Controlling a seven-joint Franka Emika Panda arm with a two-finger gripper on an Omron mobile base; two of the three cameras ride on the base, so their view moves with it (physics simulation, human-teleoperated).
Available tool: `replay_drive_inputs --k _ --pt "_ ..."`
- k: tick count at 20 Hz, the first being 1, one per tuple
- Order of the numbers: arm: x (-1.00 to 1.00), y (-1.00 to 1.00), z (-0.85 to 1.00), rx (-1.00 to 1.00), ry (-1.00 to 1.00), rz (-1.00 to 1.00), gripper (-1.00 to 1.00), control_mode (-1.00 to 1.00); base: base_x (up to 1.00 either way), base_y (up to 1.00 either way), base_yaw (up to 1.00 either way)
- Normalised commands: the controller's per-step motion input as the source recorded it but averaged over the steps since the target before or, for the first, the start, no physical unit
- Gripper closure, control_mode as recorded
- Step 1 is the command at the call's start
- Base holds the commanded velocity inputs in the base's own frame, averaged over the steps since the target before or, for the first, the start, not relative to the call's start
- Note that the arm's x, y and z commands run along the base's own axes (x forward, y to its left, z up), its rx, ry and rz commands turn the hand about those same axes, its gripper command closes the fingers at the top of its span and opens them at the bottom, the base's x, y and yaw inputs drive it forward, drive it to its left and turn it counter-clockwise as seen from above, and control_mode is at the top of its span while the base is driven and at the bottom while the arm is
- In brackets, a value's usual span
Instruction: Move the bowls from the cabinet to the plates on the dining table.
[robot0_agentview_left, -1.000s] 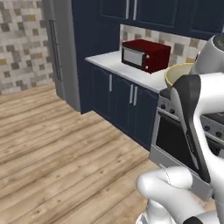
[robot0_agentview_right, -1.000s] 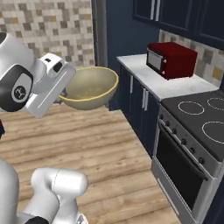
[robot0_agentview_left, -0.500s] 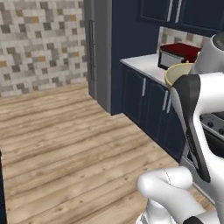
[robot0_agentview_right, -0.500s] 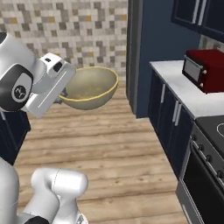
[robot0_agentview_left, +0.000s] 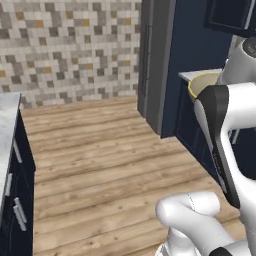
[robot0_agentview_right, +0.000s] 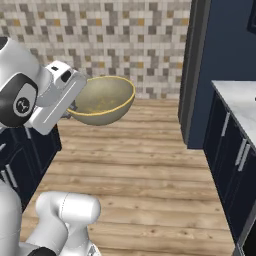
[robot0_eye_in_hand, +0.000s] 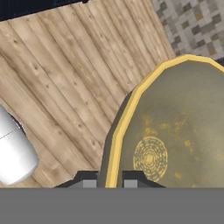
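Gripper (robot0_eye_in_hand: 106, 180) first, nearest the hand camera: its 2 dark finger tips stand close together with the pale yellow rim of 1 round, deep beige-tan bowl (robot0_eye_in_hand: 175, 131) pinched between them, so the claw is closed on that rim. The bowl's speckled olive-yellow inside fills the right of the hand view, with a ring pattern at its bottom.

From the right base camera the bowl (robot0_agentview_right: 102, 100) hangs in the air off the end of the white arm, held by its near rim and roughly level, mouth upward, well above the light wooden plank floor (robot0_agentview_right: 150, 170). From the left base camera just a curved piece of the bowl's rim (robot0_agentview_left: 202, 82) peeks out behind the white arm.

Farther out, dark navy floor cupboards (robot0_agentview_right: 232, 160) with silver bar handles stand to the right under a white marble counter (robot0_agentview_right: 240, 100). A tall dark grey panel (robot0_agentview_left: 155, 60) rises behind them. At the back runs a mosaic wall of beige, grey and brown tiles (robot0_agentview_right: 110, 40).

As for progress, I judge the task to be in its carrying stage: 1 bowl is out of the cabinet and in the grip, but not yet set down. The 2 plates are not seen from here, so the base seems to be on its way to them. What remains, by my reading, is reaching the table, placing this bowl on 1 plate, then fetching bowl number 2.
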Motion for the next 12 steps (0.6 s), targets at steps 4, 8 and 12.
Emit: replay_drive_inputs --k 4,8,12 --pt "0.0 0.0 0.0 0.0 0.0 0.0 1.0 1.0 0.52 0.0 0.37" --pt "0.0 0.0 0.0 0.0 0.0 0.0 1.0 1.0 0.51 0.0 0.37" --pt "0.0 0.0 0.0 0.0 0.0 0.0 1.0 1.0 0.49 0.0 0.38"
